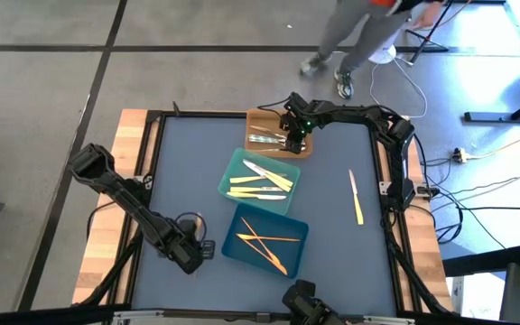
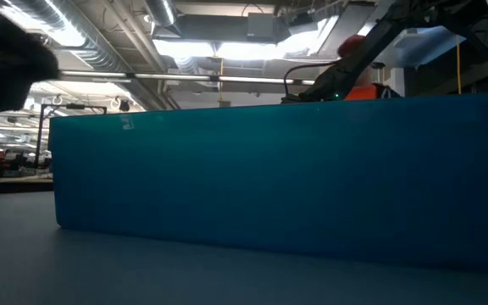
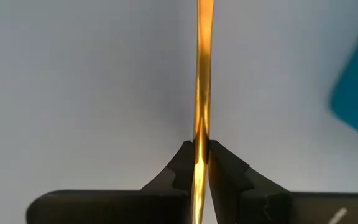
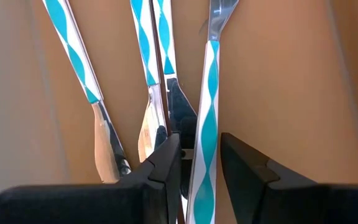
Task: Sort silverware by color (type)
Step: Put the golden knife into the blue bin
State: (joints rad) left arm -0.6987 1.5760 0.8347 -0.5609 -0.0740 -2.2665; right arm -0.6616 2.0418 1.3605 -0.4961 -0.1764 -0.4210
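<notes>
My left gripper (image 1: 197, 250) hovers near the table's front left, beside the dark blue tray (image 1: 264, 239), and is shut on an orange-tan utensil (image 3: 202, 81). My right gripper (image 4: 201, 155) is open, low over the orange tray (image 1: 258, 122) at the far middle. Its fingers stand on either side of the teal-swirled handle of a silver fork (image 4: 207, 124), which lies among other silver utensils (image 4: 148, 118). Pale yellow utensils (image 1: 260, 185) lie in the teal-green tray (image 1: 233, 167), and orange ones (image 1: 264, 242) in the blue tray. One pale yellow utensil (image 1: 355, 197) lies loose on the mat. My left gripper pinches the orange-tan utensil between its two fingertips (image 3: 182, 158), which press on its flat faces (image 3: 199, 140), so the utensil shows edge-on. The fingers slant steeply down. The utensil runs on ahead of the fingertips over the bare mat; I cannot tell whether its far end touches the mat.
The three trays sit in a row from the far middle to the near middle. In the low view the blue tray's wall (image 2: 278, 178) blocks nearly everything. Bare mat lies to the left (image 1: 179, 171) and right (image 1: 341, 244). A person (image 1: 359, 36) walks beyond the far edge.
</notes>
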